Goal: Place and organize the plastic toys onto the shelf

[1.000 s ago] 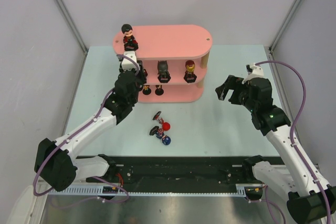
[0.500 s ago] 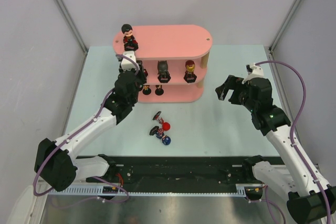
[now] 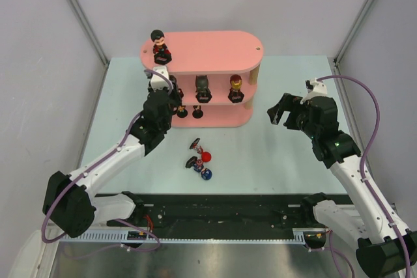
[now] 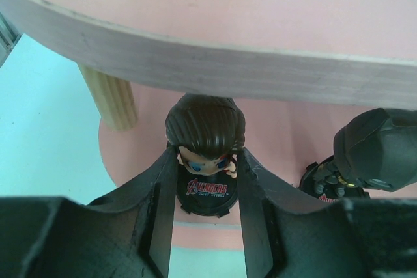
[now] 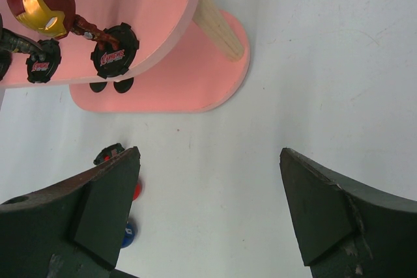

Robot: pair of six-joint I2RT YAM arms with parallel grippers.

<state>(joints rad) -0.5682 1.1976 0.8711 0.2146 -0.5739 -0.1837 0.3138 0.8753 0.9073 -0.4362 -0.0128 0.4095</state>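
Reaching under the top board of the pink shelf (image 4: 215,69), my left pincer (image 4: 206,164) is clamping a dark-haired figure (image 4: 206,128) by its black base, one finger pressing each side. The figure is standing upright on the middle board (image 4: 280,128), near its left end and close to the front edge, with a wooden post (image 4: 111,99) just beyond and a black figure (image 4: 374,154) near on the right.

I am judging this to be the moment of setting down, and the risks are lying in the letting-go. Fingers parting unevenly could be dragging the base and tipping the top-heavy toy off the edge. Pulling out too steeply could be knocking my wrist against the board overhead, and swinging right could be bumping the black figure.

My right pincer (image 5: 208,206) is hanging wide apart above the table (image 3: 280,154), right of the shelf, gripping nothing. A red-gold figure (image 5: 38,1) is sharing the middle board, and a small heap of toys (image 3: 201,159) is lying on the table.
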